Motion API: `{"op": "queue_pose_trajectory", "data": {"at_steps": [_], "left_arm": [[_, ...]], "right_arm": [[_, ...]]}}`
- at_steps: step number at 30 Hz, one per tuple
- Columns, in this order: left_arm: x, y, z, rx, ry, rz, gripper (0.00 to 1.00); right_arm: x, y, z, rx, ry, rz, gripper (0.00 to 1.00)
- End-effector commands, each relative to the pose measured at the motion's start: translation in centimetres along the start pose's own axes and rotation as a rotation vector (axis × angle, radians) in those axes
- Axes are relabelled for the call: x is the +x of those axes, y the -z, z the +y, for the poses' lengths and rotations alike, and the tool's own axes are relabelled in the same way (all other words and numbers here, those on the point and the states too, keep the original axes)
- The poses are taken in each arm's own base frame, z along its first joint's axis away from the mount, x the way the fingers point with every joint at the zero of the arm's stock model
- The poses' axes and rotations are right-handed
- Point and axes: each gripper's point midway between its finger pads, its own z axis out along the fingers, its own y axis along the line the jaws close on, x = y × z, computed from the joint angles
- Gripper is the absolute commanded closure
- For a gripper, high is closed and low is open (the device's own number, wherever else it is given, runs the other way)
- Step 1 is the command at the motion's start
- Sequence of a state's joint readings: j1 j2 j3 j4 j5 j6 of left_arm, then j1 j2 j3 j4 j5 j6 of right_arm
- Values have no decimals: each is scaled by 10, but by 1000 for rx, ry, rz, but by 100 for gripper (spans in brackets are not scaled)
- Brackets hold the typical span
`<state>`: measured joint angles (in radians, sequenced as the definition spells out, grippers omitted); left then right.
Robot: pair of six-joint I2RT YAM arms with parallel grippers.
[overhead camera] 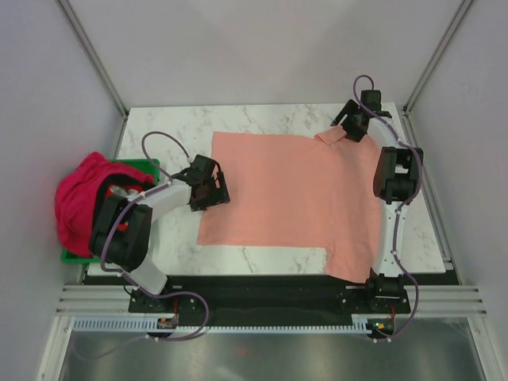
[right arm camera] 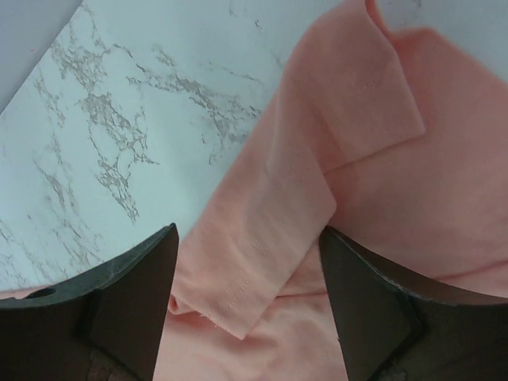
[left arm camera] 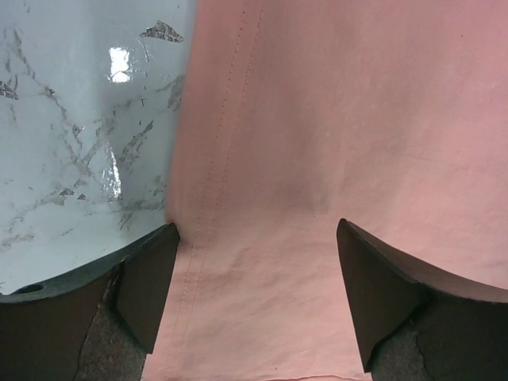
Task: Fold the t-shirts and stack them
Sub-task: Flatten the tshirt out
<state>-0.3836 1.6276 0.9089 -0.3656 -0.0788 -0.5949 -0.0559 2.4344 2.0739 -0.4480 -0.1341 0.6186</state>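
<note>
The salmon-pink t-shirt (overhead camera: 294,198) lies spread flat on the marble table, one sleeve hanging over the near edge. My left gripper (overhead camera: 208,186) is open at the shirt's left edge; in the left wrist view its gripper (left arm camera: 258,294) straddles the stitched hem of the cloth (left arm camera: 333,143). My right gripper (overhead camera: 349,125) is open at the far right corner, over a sleeve that is folded back; in the right wrist view the gripper (right arm camera: 246,294) has that folded sleeve flap (right arm camera: 317,182) between its fingers. The magenta-pink t-shirt (overhead camera: 79,206) lies bunched in the crate at the left.
A green plastic crate (overhead camera: 147,165) stands at the table's left edge beside the left arm. Bare marble table (overhead camera: 175,127) shows at the far left and along the near edge. Grey walls and frame posts close in the back and sides.
</note>
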Motion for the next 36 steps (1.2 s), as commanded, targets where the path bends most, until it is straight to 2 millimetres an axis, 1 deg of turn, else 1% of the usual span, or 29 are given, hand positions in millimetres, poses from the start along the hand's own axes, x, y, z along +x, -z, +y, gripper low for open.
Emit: {"op": "queue_pose_trajectory", "data": {"at_steps": [1, 3, 5, 8, 11, 12, 13, 14, 15, 16, 17, 18, 19, 20, 21, 22, 23, 24, 25, 27, 28, 29, 30, 31, 32, 34, 35, 36], "left_arm": [[36, -10, 13, -27, 52, 86, 11], [40, -8, 18, -36, 51, 85, 11], [42, -8, 20, -41, 51, 87, 12], [42, -9, 20, -43, 49, 87, 12], [42, -9, 20, -47, 47, 87, 13], [42, -9, 20, -48, 47, 88, 12], [41, -9, 20, -44, 49, 85, 13], [40, -8, 19, -42, 48, 85, 13], [39, -7, 18, -38, 47, 80, 13], [37, -5, 17, -39, 47, 74, 13], [34, -1, 16, -35, 46, 65, 13], [32, 2, 17, -38, 47, 61, 13], [26, 5, 15, -40, 45, 42, 13], [19, 14, 14, -34, 45, 19, 13], [15, 19, 12, -29, 38, -1, 14], [9, 24, 10, -20, 31, -22, 14], [3, 30, 7, -7, 26, -44, 14], [0, 33, 5, -1, 20, -54, 14], [-5, 35, 2, 5, 12, -63, 14], [-5, 34, 0, 4, 7, -47, 14], [-8, 35, -4, 15, 14, -48, 14], [-6, 35, -7, 24, 16, -41, 14], [-8, 35, -11, 33, 26, -40, 14], [-8, 35, -13, 35, 27, -43, 14], [-7, 34, -16, 37, 26, -40, 14], [-11, 28, -16, 27, 31, -50, 14], [-12, 25, -16, 25, 30, -55, 14], [-14, 18, -16, 9, 32, -50, 14]], "right_arm": [[-9, -20, 14, -57, -33, -24, 21], [-10, -29, 15, -70, -51, -34, 21], [-11, -33, 18, -85, -64, -45, 21], [-17, -35, 33, -124, -92, -73, 21], [-31, -31, 67, -220, -155, -109, 21], [-44, -27, 87, -299, -170, -158, 20], [-48, -23, 104, -381, -191, -166, 18], [-74, -6, 135, -541, -255, -251, 17], [-77, -2, 148, -630, -265, -270, 16], [-84, 9, 162, -708, -259, -291, 15], [-82, 6, 161, -681, -233, -277, 14], [-98, 25, 174, -683, -177, -309, 14], [-98, 30, 172, -643, -138, -305, 13], [-77, 9, 138, -491, -92, -270, 12], [-94, 51, 147, -481, -59, -332, 11], [-86, 59, 132, -410, -41, -330, 7], [-85, 62, 98, -246, -38, -370, 3], [-72, 84, 79, -162, 9, -359, 2], [-68, 93, 60, -75, 24, -368, 2], [-41, 108, 24, 55, 91, -313, 2], [-32, 112, 14, 89, 109, -285, 2], [-15, 115, -1, 137, 119, -233, 2], [7, 120, -14, 153, 133, -183, 2], [19, 124, -19, 151, 138, -156, 2], [40, 128, -31, 149, 142, -129, 2], [56, 131, -36, 126, 150, -105, 2], [65, 130, -44, 141, 154, -91, 2], [69, 128, -47, 145, 157, -78, 2]]}}
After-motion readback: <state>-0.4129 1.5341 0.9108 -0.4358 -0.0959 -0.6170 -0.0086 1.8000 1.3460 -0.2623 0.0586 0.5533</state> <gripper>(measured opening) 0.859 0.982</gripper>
